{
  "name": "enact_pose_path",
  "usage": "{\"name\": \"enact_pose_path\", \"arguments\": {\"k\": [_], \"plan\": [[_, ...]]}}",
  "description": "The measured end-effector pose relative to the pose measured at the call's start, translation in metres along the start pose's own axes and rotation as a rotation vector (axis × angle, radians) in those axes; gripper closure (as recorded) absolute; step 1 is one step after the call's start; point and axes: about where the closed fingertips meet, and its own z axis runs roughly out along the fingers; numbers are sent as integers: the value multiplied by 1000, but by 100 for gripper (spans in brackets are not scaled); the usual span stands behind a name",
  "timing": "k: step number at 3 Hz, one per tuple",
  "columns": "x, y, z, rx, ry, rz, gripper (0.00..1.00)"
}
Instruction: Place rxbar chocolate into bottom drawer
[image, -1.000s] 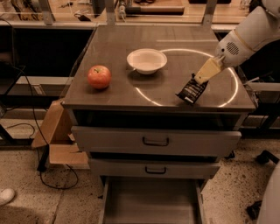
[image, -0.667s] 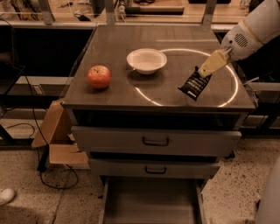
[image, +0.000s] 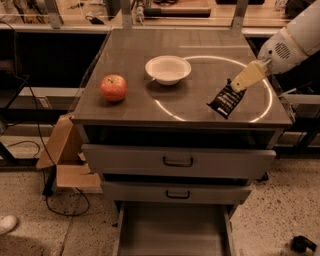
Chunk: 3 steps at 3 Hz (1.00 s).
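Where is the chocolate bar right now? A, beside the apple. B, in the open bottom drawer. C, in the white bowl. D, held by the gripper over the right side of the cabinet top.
D: the gripper is shut on the top end of the rxbar chocolate, right of the bowl.

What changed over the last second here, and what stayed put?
The gripper, shut on the top end of the bar, has raised it from the tabletop and carried it slightly right, near the front right corner. Nothing was let go. The apple, bowl and open bottom drawer are as before; the upper drawers stay shut.
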Motion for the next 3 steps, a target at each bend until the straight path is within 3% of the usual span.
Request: {"name": "enact_pose_path", "arguments": {"k": [3], "plan": [[70, 46, -22, 38, -30, 64, 100]]}}
